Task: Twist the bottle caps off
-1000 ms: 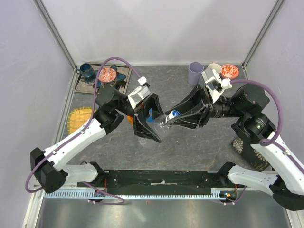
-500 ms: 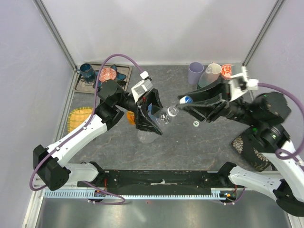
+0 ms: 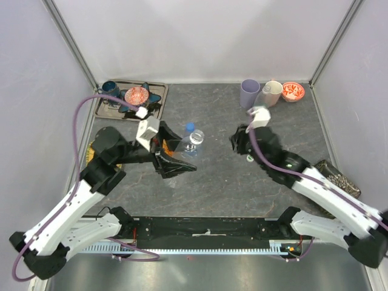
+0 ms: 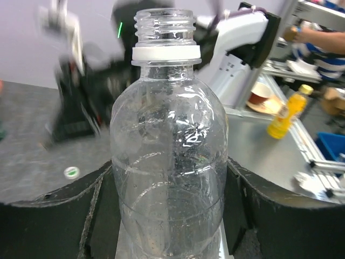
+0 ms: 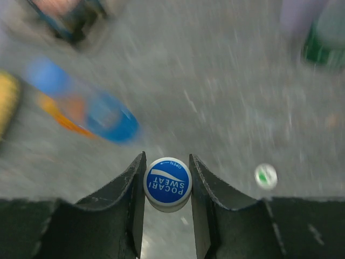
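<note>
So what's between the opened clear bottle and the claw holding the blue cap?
Only bare grey table, in the top view. A small white cap lies beside the right gripper, not between it and the clear bottle.

Left gripper (image 4: 170, 208) and right gripper (image 5: 167, 188) both clamped tight, arms angled inward.

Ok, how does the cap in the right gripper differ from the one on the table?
The blue cap is pinched in the right gripper; the white cap lies loose on the table. The blue cap bears white lettering, the white cap a green mark. Both are off any bottle.
</note>
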You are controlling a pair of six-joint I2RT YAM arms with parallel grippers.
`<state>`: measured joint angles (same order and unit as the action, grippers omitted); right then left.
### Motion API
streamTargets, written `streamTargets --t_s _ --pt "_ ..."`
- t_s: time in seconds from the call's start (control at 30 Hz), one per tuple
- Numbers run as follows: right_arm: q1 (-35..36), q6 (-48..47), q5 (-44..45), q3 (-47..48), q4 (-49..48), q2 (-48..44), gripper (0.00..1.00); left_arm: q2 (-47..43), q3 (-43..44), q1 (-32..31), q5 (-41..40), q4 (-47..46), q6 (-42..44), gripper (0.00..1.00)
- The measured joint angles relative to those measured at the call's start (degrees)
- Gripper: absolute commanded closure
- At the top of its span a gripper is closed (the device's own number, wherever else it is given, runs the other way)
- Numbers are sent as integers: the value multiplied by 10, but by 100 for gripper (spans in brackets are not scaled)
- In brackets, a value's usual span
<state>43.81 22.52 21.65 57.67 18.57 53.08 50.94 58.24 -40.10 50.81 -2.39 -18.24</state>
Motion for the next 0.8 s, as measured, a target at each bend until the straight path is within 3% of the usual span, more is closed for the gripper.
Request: streamTargets --t_s 0.13,0.27,0.57,0.8 --pt "0 48 2 -118 8 93 100 -70 -21 0 -75 36 29 66" --pt "0 76 1 -165 -12 159 100 -102 -30 0 -116 55 45 66" --pt "0 96 15 -175 -113 271 100 -112 -82 0 -162 81 56 65" --pt "-12 103 26 -163 -130 362 100 -119 -99 0 -178 84 56 64"
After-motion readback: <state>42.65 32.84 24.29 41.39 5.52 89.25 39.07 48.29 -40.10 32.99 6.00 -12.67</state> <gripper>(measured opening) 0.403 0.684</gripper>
